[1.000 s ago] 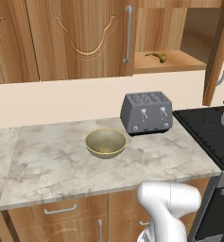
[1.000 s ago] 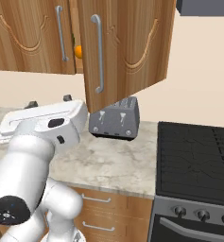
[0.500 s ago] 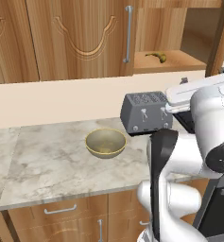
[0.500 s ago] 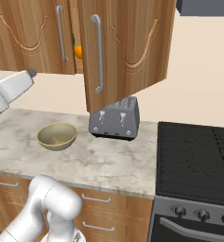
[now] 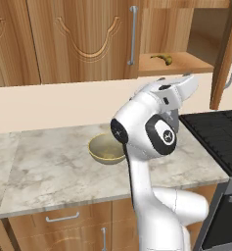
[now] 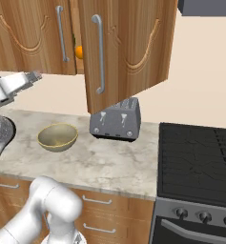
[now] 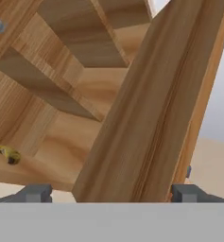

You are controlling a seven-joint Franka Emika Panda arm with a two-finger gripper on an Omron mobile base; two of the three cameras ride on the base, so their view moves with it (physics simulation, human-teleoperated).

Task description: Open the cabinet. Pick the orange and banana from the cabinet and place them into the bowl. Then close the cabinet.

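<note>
The cabinet (image 5: pixel 88 39) has its left door shut and its right door (image 6: pixel 128 47) swung open. On its shelf lie the banana (image 5: pixel 161 59) and the orange (image 6: pixel 79 51). The olive bowl (image 5: pixel 106 148) rests on the marble counter below; the right base view shows the bowl (image 6: pixel 57 137) too. My gripper (image 5: pixel 190 82) is raised under the open side of the cabinet, open and holding nothing. From the hand view the gripper (image 7: pixel 112 194) looks up past the door's edge (image 7: pixel 146 118), with the banana (image 7: pixel 4 152) far left on the shelf.
A grey toaster (image 6: pixel 115 119) stands on the counter (image 6: pixel 109 162) beside the bowl, under the open door. A black stove (image 6: pixel 200 157) adjoins the counter on the right. The open door (image 5: pixel 227 54) hangs out over the counter's edge.
The arm has swung from the right side to the middle of the left base view, and the hand has risen toward the open cabinet. The jaws stay open.
</note>
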